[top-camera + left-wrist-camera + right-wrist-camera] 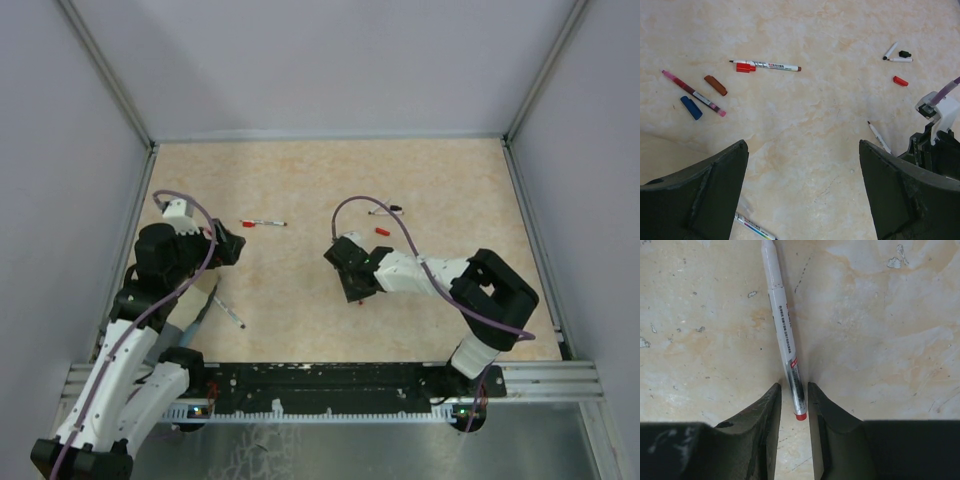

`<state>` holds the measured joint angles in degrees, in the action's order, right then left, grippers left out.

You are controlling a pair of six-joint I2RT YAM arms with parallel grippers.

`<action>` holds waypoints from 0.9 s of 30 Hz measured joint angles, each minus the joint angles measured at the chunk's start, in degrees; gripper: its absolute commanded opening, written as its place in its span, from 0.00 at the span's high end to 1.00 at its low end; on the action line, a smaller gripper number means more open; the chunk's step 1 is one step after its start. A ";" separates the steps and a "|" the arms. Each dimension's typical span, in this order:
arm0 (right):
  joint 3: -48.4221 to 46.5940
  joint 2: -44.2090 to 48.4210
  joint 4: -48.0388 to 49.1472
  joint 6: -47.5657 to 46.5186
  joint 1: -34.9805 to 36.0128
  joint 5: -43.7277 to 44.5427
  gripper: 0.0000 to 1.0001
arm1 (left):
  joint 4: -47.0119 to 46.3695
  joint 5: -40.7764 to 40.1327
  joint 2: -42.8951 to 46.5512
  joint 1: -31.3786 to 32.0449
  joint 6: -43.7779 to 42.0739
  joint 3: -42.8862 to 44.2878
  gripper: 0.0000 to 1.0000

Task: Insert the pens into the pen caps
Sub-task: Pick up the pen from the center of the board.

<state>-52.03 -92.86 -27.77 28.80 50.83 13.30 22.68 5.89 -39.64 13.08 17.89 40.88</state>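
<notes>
Right gripper (794,400) astride pen (782,330) (red-ended)

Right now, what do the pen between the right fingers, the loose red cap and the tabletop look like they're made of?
Pen: likely smooth plastic, white barrel with printed text and a glossy sheen, red end.
Red cap: probably moulded plastic, opaque, evenly coloured.
Tabletop: a hard, flat beige surface with a mottled stone-like pattern, maybe laminate; scuffs and specks show, and the exact material is unclear.
Right fingers: dark and matte, possibly rubber or plastic.
</notes>
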 measured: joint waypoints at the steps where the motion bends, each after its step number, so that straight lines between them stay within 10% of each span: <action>1: -0.02 -0.15 0.11 0.31 0.20 0.24 0.80 | 0.00 0.00 -0.02 0.00 0.00 0.00 0.06; 7: -0.09 -0.28 0.33 1.60 0.81 1.29 0.95 | 0.04 -0.04 -1.64 0.00 0.02 0.00 0.06; 20: 9.40 8.68 5.64 4.33 0.81 -1.38 0.96 | -0.15 4.22 -9.55 0.61 3.96 -0.17 0.10; 27: 15.30 18.01 11.47 6.84 0.81 -6.14 0.96 | -6.21 2.69 -12.31 15.19 12.11 -4.70 0.10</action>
<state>-36.73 -74.85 -16.29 35.64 51.64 7.16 16.47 8.58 -51.94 28.27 30.00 36.18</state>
